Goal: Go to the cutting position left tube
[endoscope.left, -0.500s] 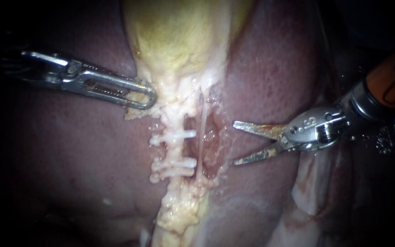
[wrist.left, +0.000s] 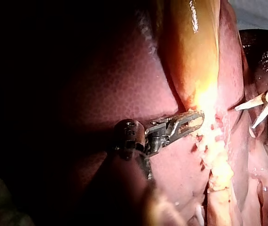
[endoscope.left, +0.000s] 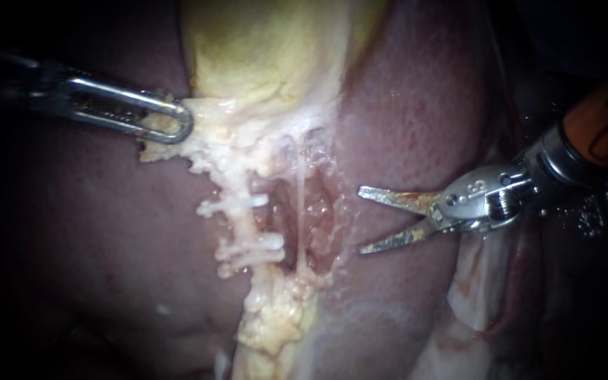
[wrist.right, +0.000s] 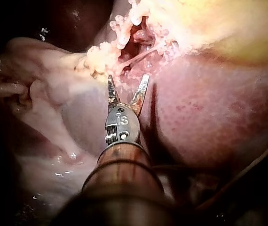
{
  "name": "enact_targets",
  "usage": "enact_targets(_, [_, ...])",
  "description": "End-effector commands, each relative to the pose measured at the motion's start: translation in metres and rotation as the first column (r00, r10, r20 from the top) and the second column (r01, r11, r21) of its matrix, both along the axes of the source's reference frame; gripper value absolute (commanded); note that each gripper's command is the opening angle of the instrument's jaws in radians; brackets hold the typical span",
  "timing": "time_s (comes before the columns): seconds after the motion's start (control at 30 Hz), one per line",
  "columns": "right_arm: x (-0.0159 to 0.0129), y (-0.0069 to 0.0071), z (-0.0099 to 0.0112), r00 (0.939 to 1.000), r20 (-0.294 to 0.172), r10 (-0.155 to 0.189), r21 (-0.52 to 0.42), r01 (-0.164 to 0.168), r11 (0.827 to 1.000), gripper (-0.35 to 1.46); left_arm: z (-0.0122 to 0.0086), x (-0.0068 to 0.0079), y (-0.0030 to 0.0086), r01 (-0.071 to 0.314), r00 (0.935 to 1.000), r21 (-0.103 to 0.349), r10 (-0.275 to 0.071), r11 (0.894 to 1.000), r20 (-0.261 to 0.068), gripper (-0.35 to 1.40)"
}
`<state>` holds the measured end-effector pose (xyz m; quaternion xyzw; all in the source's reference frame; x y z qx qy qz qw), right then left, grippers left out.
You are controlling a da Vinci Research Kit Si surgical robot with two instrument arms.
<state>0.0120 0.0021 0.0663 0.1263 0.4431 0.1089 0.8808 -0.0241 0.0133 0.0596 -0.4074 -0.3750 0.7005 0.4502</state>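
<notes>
At the far left, the left instrument is recorded: slotted steel jaws, closed on a fold of pale tissue at the narrow end of the gallbladder, a yellow, glossy sac. The pale tissue is lumpy and ragged and fans from the jaws to the left tube. The left tube is whitish and knobbly. It is set just right of and below the left jaws and well apart from the right ones. It is crossed by three white clips, an upper clip and a close lower pair, with a short bare stretch between them. Right of it a dark red hollow is listed, wet and shiny, spanned lengthwise by the right tube, a thin pale strand. Further right, the right instrument is entered: two narrow pointed blades, stained, spread wide with nothing between them, aimed at the hollow and held clear of both tubes. The right tube lies between the blades and the left tube. In the right wrist view the strand is seen ahead of the open blades. The shaft behind them is cased in an orange-brown sleeve. Everything is borne on the liver, dark red, smooth, moist and finely mottled. The surroundings are seen as pale folds of tissue and darkness.
</notes>
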Motion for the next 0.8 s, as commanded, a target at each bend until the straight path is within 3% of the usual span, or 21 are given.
enact_targets(0.03, [0.0002, 0.0000, 0.0000, 0.9999, -0.010, -0.010, 0.010, 0.010, 1.000, 1.45, -0.0004, -0.0001, -0.0002, 0.002, 1.0000, -0.001, -0.002, 1.000, 0.004, -0.35])
enact_targets(0.27, [0.0030, -0.0007, -0.0003, 0.9934, -0.082, -0.080, 0.060, 0.085, 0.995, 1.45, -0.0004, -0.0003, -0.0005, 0.004, 1.0000, -0.003, -0.004, 1.000, 0.003, -0.35])
enact_targets(0.5, [0.0065, -0.0019, 0.0006, 0.9853, -0.151, -0.079, 0.139, 0.100, 0.985, 1.45, -0.0003, -0.0005, -0.0007, 0.005, 1.0000, -0.004, -0.005, 1.000, 0.002, -0.35])
enact_targets(0.8, [0.0081, -0.0020, 0.0038, 0.9826, -0.167, -0.080, 0.193, 0.112, 0.975, 1.45, 0.0000, -0.0007, -0.0009, 0.006, 1.0000, -0.006, -0.006, 1.000, 0.000, -0.35])
